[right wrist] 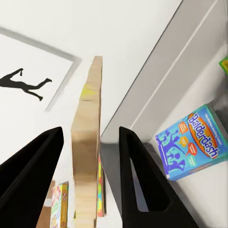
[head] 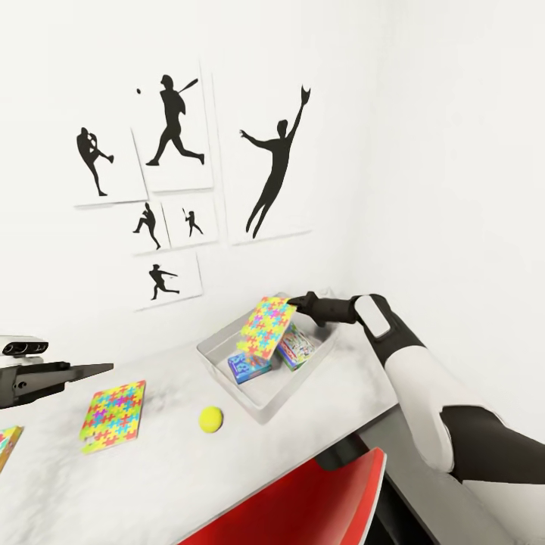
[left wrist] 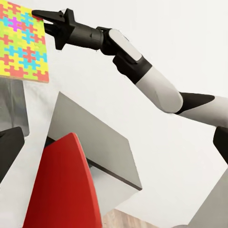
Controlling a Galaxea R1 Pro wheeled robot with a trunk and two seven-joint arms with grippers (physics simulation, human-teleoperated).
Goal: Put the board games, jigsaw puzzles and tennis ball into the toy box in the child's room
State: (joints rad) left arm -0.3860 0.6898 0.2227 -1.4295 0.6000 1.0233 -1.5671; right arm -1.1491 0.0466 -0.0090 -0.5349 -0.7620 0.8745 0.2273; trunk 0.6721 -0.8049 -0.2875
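A multicoloured jigsaw puzzle (head: pixel 265 327) is held tilted above the grey toy box (head: pixel 216 350), over two board games: a blue one (head: pixel 248 367) and a colourful one (head: pixel 296 347). My right gripper (head: pixel 297 306) is at the puzzle's upper corner. In the right wrist view its fingers (right wrist: pixel 137 175) straddle the puzzle's wooden edge (right wrist: pixel 88 142), holding it. The blue game (right wrist: pixel 192 142) lies below. A second jigsaw puzzle (head: pixel 113 415) and the tennis ball (head: pixel 211 418) lie on the table (head: pixel 174 477). My left gripper (head: pixel 94 369) hovers open at the left.
A red chair (head: pixel 303 499) is pushed against the table's near edge, also seen from the left wrist as a red chair back (left wrist: pixel 61 190). Another colourful flat item (head: pixel 7 445) pokes in at the left edge. Baseball silhouette pictures (head: pixel 174 129) hang on the white wall behind the box.
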